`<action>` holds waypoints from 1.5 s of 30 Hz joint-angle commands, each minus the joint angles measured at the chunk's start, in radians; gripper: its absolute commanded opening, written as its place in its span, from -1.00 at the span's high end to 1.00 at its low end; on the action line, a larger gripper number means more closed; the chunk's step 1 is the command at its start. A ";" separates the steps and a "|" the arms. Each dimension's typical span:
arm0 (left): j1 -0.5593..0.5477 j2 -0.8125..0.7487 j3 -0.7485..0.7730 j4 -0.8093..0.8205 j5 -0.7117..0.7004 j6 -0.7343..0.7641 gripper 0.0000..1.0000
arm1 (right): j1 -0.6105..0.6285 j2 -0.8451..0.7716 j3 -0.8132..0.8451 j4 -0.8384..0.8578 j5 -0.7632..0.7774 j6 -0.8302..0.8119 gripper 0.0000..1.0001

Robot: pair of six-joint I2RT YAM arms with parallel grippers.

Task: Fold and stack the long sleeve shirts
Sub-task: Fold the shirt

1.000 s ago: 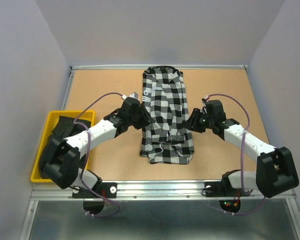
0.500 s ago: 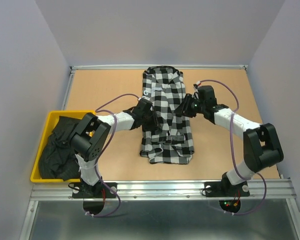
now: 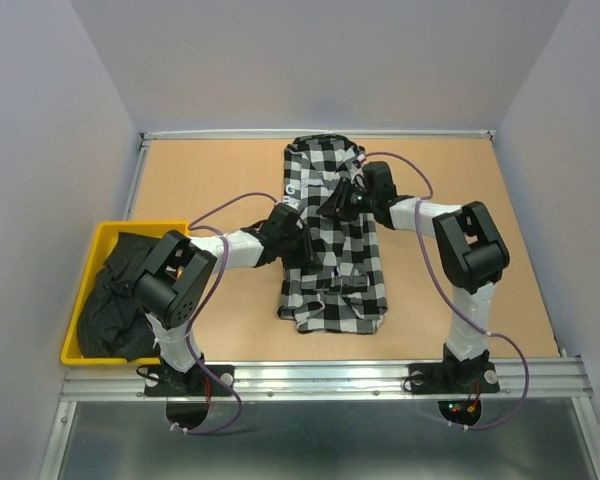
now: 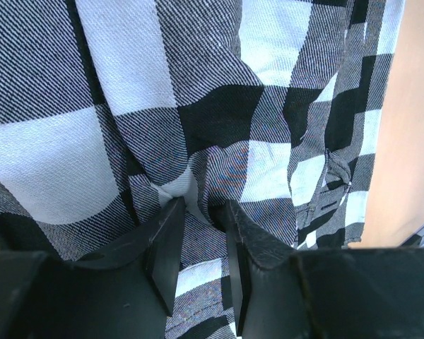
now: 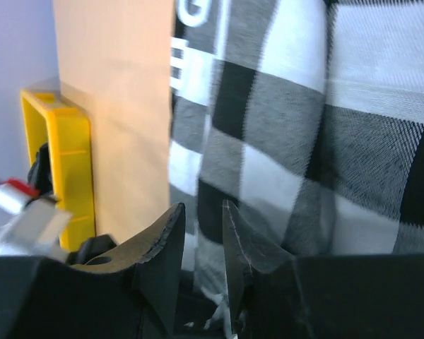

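Note:
The black-and-white check shirt [image 3: 342, 272] lies lengthwise in the middle of the table, its white lettering [image 3: 292, 190] on the left edge. My left gripper [image 3: 298, 238] rests on the shirt's left side. In the left wrist view its jaws [image 4: 198, 208] stand almost together, tips pressed on rumpled check cloth [image 4: 127, 85], with a fold of it between them. My right gripper [image 3: 338, 200] is over the shirt's upper middle. In the right wrist view its jaws [image 5: 203, 208] stand almost together and empty above the cloth [image 5: 304, 141]. The plain black shirt [image 3: 115, 300] lies crumpled in the yellow bin.
The yellow bin [image 3: 130, 228] stands at the table's left edge and also shows in the right wrist view [image 5: 56, 141]. Bare brown tabletop [image 3: 210, 180] lies on both sides of the shirt. A metal rail runs along the near edge.
The left gripper has moved down onto the shirt, and the right one inward from the shirt's right edge. The right one went furthest, up and left to the upper middle. The shirt's outline has barely changed.

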 commanded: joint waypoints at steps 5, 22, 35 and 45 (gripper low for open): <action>-0.006 -0.012 -0.058 -0.088 -0.042 0.028 0.18 | -0.014 0.122 -0.093 0.221 -0.041 0.024 0.36; -0.005 -0.083 -0.072 -0.128 -0.046 0.014 0.11 | -0.060 -0.163 -0.270 0.173 0.037 -0.071 0.29; -0.005 -0.426 -0.031 -0.422 -0.220 0.018 -0.78 | -0.065 -0.603 -0.426 -0.401 0.336 -0.179 -0.60; -0.005 -0.525 -0.259 -0.460 -0.169 -0.014 -0.86 | -0.051 -0.884 -0.701 -0.581 0.282 -0.021 -0.50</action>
